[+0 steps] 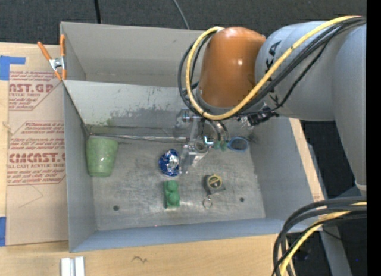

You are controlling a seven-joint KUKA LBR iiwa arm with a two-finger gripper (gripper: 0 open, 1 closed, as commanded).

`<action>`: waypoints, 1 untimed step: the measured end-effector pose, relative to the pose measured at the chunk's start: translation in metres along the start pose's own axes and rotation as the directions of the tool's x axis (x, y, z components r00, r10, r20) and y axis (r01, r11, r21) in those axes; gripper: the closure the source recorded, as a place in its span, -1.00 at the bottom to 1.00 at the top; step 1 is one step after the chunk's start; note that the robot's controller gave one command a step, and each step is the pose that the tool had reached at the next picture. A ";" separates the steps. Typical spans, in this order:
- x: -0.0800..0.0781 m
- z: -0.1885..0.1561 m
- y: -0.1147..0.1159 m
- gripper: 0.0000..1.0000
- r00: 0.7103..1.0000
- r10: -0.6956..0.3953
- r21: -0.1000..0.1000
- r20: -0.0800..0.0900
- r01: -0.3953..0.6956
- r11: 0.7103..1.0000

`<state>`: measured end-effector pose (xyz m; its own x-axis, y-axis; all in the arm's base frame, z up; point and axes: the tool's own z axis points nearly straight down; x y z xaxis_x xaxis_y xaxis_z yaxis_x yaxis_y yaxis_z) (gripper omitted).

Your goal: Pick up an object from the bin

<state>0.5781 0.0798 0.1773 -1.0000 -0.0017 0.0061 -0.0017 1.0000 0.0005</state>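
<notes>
Gripper (pixel 191 157) just beside blue-white ball (pixel 169 162), mid-floor; open/shut unclear. Well off bin (pixel 119 49) walls; bare floor toward green cup (pixel 101 156).

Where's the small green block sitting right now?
The green block lies on the bin floor near the front wall in the camera view, just below the blue-and-white ball, left of the small dark round piece.

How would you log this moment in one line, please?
gripper: in bin, beside blue-and-white ball | held: nothing seen | nearby: green block, green cup
</notes>
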 end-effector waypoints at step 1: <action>-0.008 0.104 -0.009 -1.00 0.985 -0.171 0.001 0.012 0.171 0.985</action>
<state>0.5851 0.0713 0.0733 -0.9850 -0.1727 -0.0059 -0.1727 0.9850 0.0007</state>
